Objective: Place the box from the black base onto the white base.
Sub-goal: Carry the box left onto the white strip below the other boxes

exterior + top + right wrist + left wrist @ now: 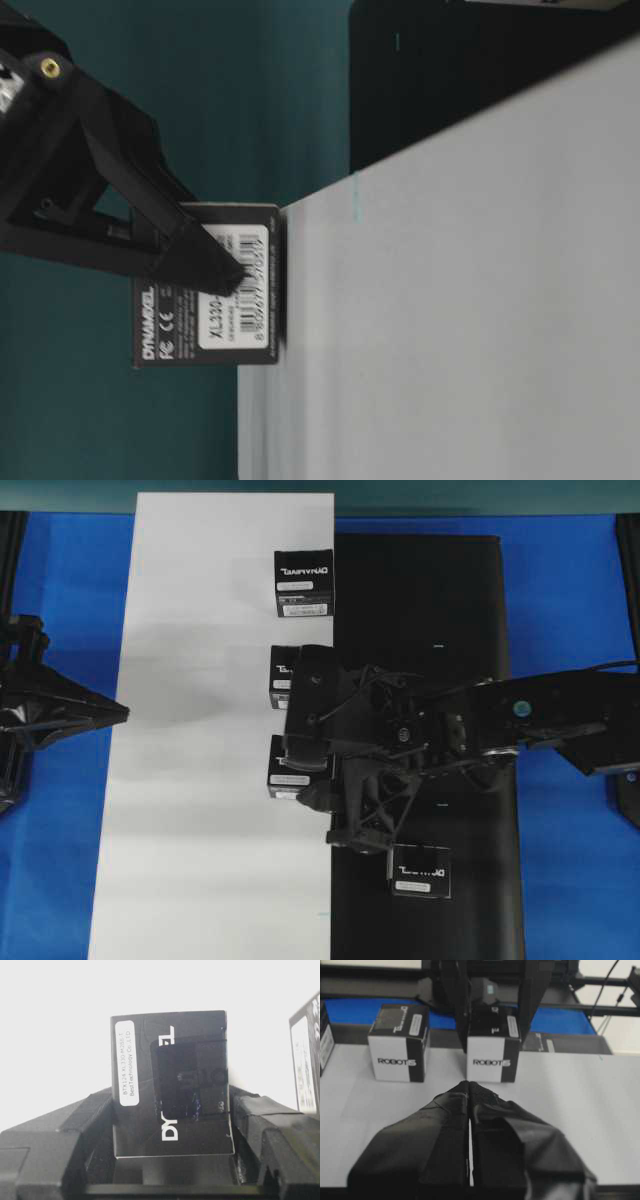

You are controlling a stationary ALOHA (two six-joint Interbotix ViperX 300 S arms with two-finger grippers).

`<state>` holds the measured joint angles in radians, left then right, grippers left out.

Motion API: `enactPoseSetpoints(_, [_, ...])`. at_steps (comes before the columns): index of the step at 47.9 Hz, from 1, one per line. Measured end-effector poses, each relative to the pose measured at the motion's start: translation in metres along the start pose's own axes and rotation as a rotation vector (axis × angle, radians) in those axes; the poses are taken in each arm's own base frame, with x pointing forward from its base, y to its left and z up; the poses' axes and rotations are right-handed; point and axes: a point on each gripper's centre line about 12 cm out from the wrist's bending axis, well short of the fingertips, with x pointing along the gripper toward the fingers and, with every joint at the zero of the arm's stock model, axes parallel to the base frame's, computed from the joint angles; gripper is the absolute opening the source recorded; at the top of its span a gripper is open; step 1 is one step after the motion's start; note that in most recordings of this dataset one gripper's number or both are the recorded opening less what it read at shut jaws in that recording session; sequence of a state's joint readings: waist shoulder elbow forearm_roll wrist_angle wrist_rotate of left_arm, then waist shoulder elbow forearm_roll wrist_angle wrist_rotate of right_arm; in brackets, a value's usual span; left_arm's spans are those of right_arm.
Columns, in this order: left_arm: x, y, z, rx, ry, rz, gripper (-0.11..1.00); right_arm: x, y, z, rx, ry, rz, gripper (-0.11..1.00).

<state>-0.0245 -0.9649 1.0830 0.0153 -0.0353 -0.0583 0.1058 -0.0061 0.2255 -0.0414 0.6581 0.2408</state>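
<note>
We saw a blue table (570,600) carrying two sheets side by side, edges touching: the white base (200,860) left, the black base (450,610) right.

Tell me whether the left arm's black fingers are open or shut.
Shut. In the left wrist view the two black padded fingers press together along one thin seam, with nothing between them, above the white rectangular sheet.

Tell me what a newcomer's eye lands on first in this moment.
The right gripper reaches across from the black base and clamps a box at the near edge of the white base. Two more boxes sit further up that edge, and one last box lies on the black base. The left gripper rests shut at the left.
</note>
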Motion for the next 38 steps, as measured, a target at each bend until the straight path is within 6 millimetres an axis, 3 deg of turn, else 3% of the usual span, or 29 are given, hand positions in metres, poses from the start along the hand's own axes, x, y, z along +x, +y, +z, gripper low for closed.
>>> enactPoseSetpoints(29, [-0.0003, 0.0000, 0.0009, 0.000, -0.003, 0.000, -0.02, 0.0035, -0.0018, -0.0004, -0.007, 0.024, -0.011, 0.57])
enactPoseSetpoints(38, [-0.0003, 0.0000, 0.0009, -0.002, -0.003, 0.000, -0.02, 0.0063, -0.0027, -0.0023, -0.001, 0.030, -0.012, 0.95])
